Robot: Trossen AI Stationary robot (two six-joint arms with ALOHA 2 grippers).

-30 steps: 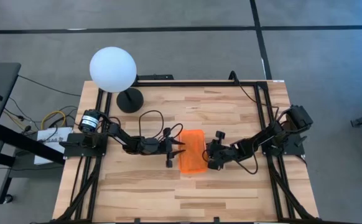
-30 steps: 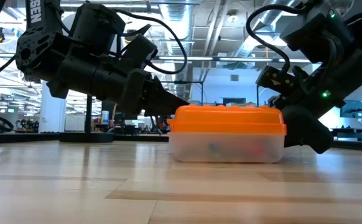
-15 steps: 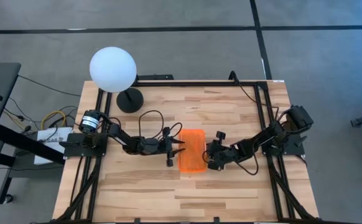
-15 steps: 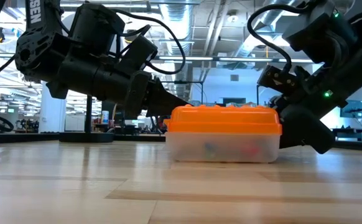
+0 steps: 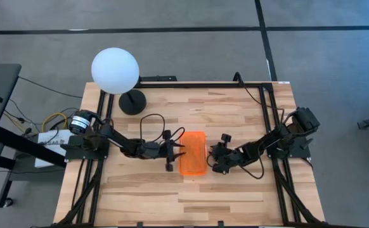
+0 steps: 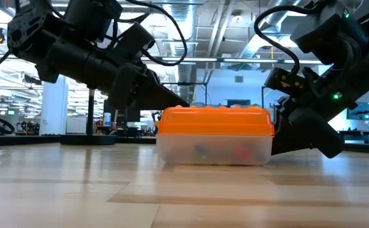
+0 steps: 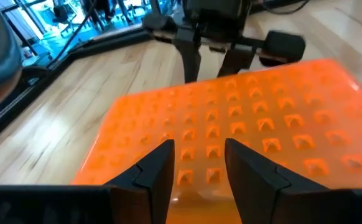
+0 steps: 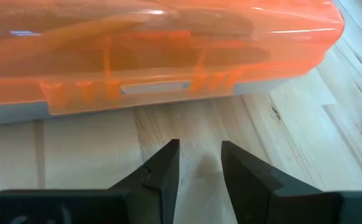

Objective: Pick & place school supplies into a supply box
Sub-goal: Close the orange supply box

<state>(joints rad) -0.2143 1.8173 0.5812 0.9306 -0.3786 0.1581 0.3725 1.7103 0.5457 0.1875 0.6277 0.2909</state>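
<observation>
Small rectangular clear plastic box with bright orange lid [image 5: 193, 154] sits mid-worktop, lid on, directly between my two grippers. Blurred coloured bits show through its clear wall in the low view; can't identify them.

Left gripper [image 7: 196, 163]: my fingers [image 7: 158, 167] are parted with a gap between them, nothing clamped. Tips sit over the near edge of the studded orange lid, at lid height; whether they touch it I can't tell. From above, left gripper [image 5: 175, 152] is just beside the box's left long side.

Right gripper [image 8: 199, 163]: fingers [image 8: 164, 163] apart, gripping nothing. Tips are low over the light wooden worktop [image 5: 146, 196], just short of the box's long side, pointing at the lid's rim and latch tab. A strip of bare wood lies between tips and box, so no contact. From above, right gripper [image 5: 215, 158] is just beside the box's right side.

Writing: none readable on box or lid.

Pose: both arms stretched inward from their bases at the worktop's left and right edges, forearms low, sloping down to the box in the low view, wrists roughly facing each other across it.

White globe lamp on black base [image 5: 115, 71] stands at the far left corner, well apart from the box.
</observation>
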